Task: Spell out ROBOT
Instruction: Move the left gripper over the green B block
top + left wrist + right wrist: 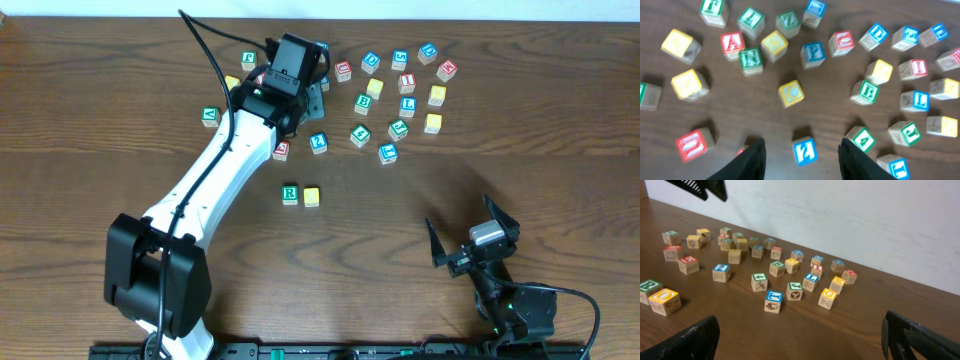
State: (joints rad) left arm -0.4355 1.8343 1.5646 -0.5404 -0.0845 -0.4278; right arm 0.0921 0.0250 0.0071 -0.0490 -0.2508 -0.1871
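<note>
Evidently, with the R block (290, 194) and O block (312, 196) sitting side by side on the tabletop (120, 150), the green B block (865, 92) is looking like the next pick. It is lying at 2 o'clock from the left end effector (802, 147), which is hanging partly open and empty. The block (probably light, rigid wood) is inviting a pinch across opposite flat faces. The right end effector (466, 230) is resting open, holding nothing.

White-shelled left arm (215, 168), black joints (black cable (195, 30) running alongside).
</note>
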